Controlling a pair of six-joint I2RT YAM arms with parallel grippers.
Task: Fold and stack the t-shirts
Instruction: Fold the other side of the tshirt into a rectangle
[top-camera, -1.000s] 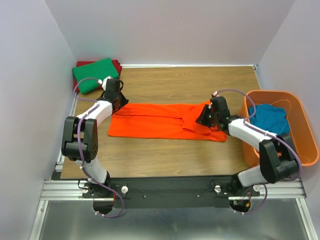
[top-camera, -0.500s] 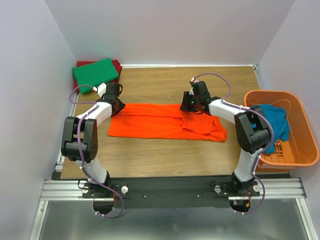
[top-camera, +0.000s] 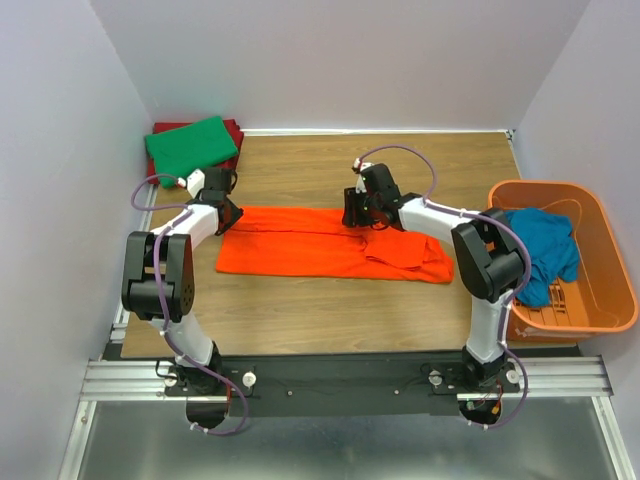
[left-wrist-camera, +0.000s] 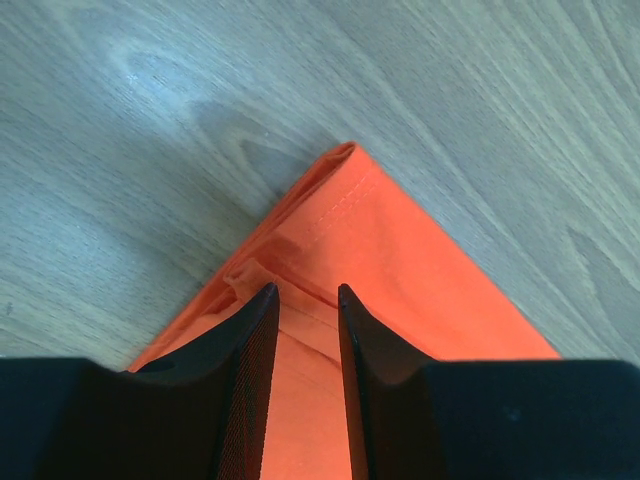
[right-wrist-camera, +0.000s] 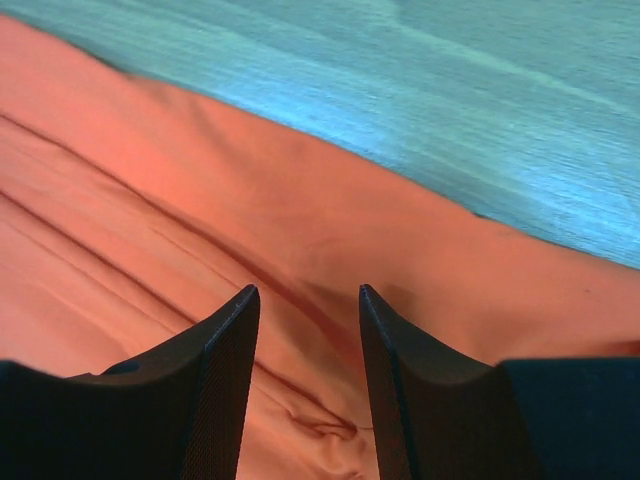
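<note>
Fabric of the bright orange short-sleeved cloth t-shirt (top-camera: 330, 243) lies flat as a long, narrow band across the middle of the light wooden table (top-camera: 300, 310), its sides apparently turned in. That shape probably explains where the arms are: each is at one place along the band's far edge, where a grip would let the strip be folded end over end. The left gripper (left-wrist-camera: 306, 292) hangs just above the band's far left corner. Its two dark fingers are parted by a narrow gap, and the hemmed cloth shows through that gap with nothing pinched. The right gripper (right-wrist-camera: 307, 290) hovers over the far edge further right, above wrinkled cloth. Its fingers are spread somewhat wider and also hold nothing; whether either set of tips brushes the fabric cannot be told. In the far left corner of the table a folded green t-shirt (top-camera: 190, 148) rests on a dark red t-shirt (top-camera: 235, 130), which looks like the stack the orange one is meant to join. A crumpled teal blue t-shirt (top-camera: 540, 245) waits in the rigid orange plastic basket (top-camera: 600, 310) at the right, close beside the right arm's elbow.
</note>
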